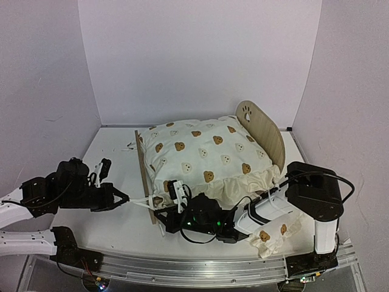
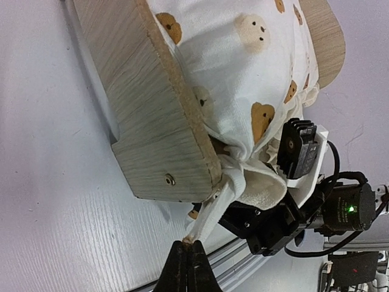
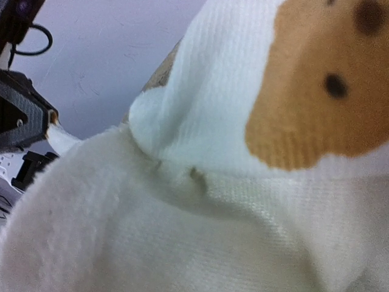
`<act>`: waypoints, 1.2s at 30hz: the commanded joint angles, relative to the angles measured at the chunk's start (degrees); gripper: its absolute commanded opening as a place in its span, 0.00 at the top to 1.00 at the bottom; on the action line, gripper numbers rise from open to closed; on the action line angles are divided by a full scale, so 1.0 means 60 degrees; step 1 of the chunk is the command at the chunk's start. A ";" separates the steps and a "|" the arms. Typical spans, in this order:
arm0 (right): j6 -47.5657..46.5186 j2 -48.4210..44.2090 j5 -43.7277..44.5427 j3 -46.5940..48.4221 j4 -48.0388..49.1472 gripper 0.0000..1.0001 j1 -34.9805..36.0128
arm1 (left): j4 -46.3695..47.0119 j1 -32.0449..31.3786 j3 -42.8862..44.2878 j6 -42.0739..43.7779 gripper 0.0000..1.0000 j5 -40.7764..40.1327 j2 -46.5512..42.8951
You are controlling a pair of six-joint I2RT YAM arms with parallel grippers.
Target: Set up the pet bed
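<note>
Sitting mid-table (image 1: 115, 155): pet bed (image 1: 276, 146), light wood, headboard (image 1: 261, 121) w/ paw cutout at far-R end, footboard (image 2: 146, 103) at near-L end. Small screw (image 2: 170, 179) in footboard's end face.

Piled on the bed, hiding the whole base: big cream bear-print cushion (image 1: 206, 152), w/ ruffle (image 1: 249, 182) drooping over the bed's near side.

Coming off the cushion corner at the bed's footboard end: thin cream tie (image 2: 213, 207), stretched out away from the bed.

Clamped on that tie's free end: L gripper (image 2: 187, 261), fingers together w/ cloth pinched between. Just off the bed's near footboard corner, clear of the wood.

At the same bed corner, pushed up against the ruffle: R gripper (image 1: 173, 208), closed. Own cam filled w/ blurry cushion fabric, so can't tell if any cloth caught inside.

Lying off the bed, beside its near side toward the headboard end: small bear-print pillow (image 1: 275, 234), partly under R arm.
</note>
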 commanded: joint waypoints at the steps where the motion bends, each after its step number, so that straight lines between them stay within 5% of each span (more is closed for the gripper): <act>1: -0.1033 -0.0131 -0.0050 0.0104 -0.2374 1.00 -0.0424 | 0.0255 0.0091 0.1990 0.2184 1.00 -0.0555 0.0641; 8: -0.1454 -0.0067 -0.0415 0.0776 -0.3181 0.98 -0.0438 | -0.0269 0.0100 0.3058 0.3078 1.00 -0.0658 0.1460; 29: -0.2191 -0.1527 -0.1847 -0.0074 -0.3360 0.53 -0.0432 | -0.0108 0.0105 0.2661 0.3048 1.00 -0.0290 0.1829; 36: -0.2612 -0.2528 -0.1839 0.0006 -0.3655 0.49 -0.0423 | -0.0004 0.0107 0.2900 0.3271 1.00 -0.0109 0.1895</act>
